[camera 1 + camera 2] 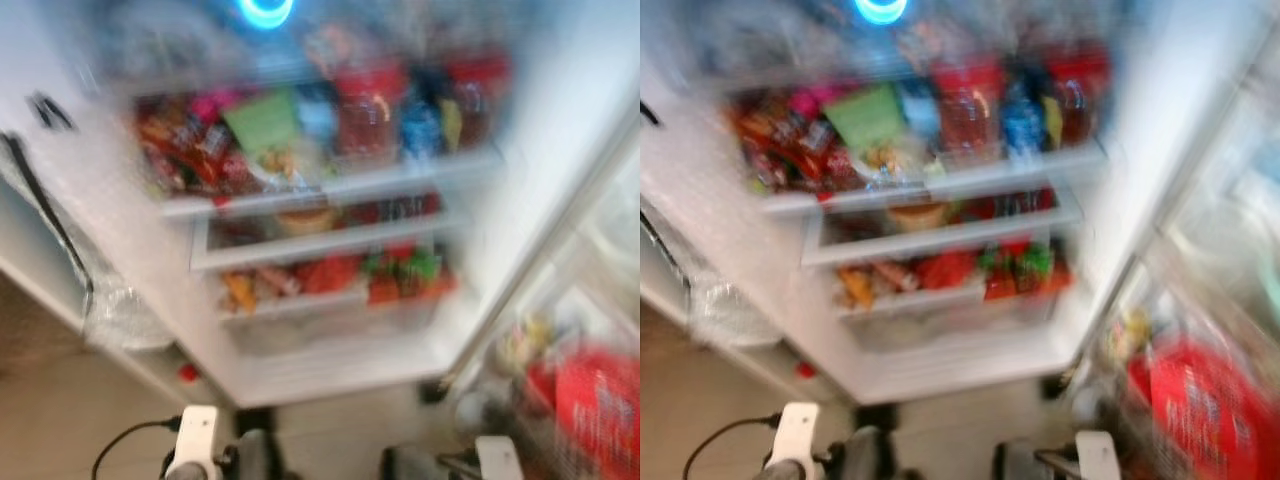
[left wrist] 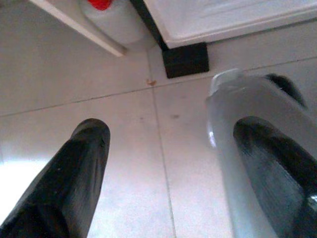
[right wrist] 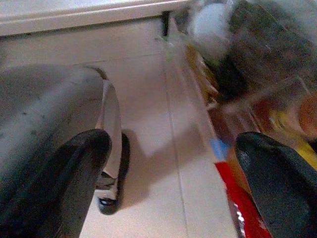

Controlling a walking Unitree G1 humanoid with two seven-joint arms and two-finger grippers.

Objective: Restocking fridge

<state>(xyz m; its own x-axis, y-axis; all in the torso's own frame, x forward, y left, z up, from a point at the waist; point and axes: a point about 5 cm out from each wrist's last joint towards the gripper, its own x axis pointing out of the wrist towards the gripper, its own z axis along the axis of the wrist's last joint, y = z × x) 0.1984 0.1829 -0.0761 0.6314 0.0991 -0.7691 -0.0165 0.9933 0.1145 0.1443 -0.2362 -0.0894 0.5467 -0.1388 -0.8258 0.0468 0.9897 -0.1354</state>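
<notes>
The open fridge [image 1: 330, 360] stands before me, blurred. Its shelves hold red bottles [image 1: 370, 105], a green packet [image 1: 265, 120] and red and green packs [image 1: 400, 275] lower down. Both arms hang low by the fridge's foot, the left wrist [image 1: 195, 440] and the right wrist [image 1: 495, 455] at the bottom edge. My left gripper [image 2: 173, 129] is open over the floor tiles, with nothing between its fingers. My right gripper [image 3: 173, 144] is open too, above the floor beside a clear bin of goods [image 3: 247, 99].
The fridge door on the right carries bins with a red pack [image 1: 600, 410]. A white bottle with a red cap [image 2: 101, 4] stands on the floor at the left. A plastic bag [image 1: 120, 315] sits on a white ledge there. My grey arms are near each other.
</notes>
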